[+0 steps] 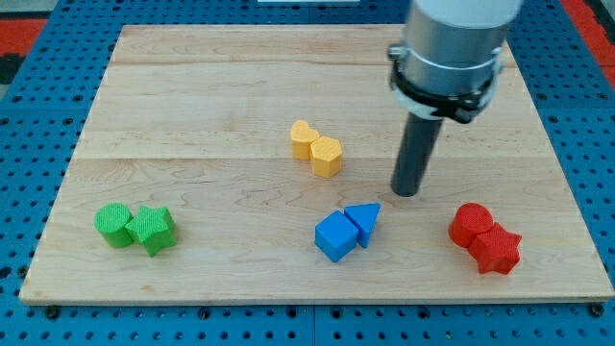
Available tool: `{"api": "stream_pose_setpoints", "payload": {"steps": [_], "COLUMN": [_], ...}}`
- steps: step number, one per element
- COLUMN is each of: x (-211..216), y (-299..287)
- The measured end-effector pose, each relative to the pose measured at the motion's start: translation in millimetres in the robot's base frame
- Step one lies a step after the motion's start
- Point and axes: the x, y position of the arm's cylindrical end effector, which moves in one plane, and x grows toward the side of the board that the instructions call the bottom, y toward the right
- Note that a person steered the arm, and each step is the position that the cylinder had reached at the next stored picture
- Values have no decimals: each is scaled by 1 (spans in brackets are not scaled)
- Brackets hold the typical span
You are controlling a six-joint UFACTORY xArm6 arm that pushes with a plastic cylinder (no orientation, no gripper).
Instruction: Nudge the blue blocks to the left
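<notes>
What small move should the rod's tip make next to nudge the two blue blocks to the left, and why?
Probably slide my tip slightly toward the view's bottom, then push toward the view's left. It stands just up and right of the blue triangular block, which touches the blue cube on its left. Dropping level with the pair should let one leftward push move both across the wooden board.

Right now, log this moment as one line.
task: nudge blue left | my tip: right of, above blue triangle | blue cube touching triangle | contact: none
</notes>
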Motion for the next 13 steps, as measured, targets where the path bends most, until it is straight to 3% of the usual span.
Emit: {"api": "stream_pose_setpoints", "payload": {"steps": [2,11,13], "x": [30,71,71], "y": [-14,-5,-57]}}
